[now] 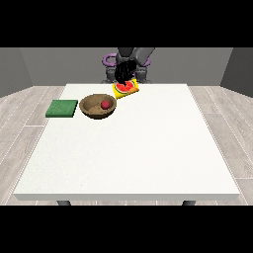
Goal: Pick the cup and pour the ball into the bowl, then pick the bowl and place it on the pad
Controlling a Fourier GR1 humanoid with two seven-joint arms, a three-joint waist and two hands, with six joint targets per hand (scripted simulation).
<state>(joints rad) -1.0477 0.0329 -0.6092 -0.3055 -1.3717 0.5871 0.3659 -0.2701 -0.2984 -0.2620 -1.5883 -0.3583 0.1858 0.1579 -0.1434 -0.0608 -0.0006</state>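
- Holding the cup (126, 88), the robot hand (125, 71) at the view's middle top has its fingers around it, tilted, at 12 o'clock on the surface (133, 158)
- The ball (105, 104) is already inside the bowl (94, 109), at 10 o'clock; the cup looks emptied
- The bowl seems stiff wood, light; I would take it by the rim
- The pad (62, 108) lies just beside the bowl, at 9 o'clock of it

Bowl (98, 106): brown, wood-like, matt. Ball (105, 104): red, smooth. Pad (62, 108) near tabletop's left edge: green, matt, slightly rough-looking. Table (133, 153): white, matt, faintly speckled. Cup (126, 88): yellow, plastic-looking.
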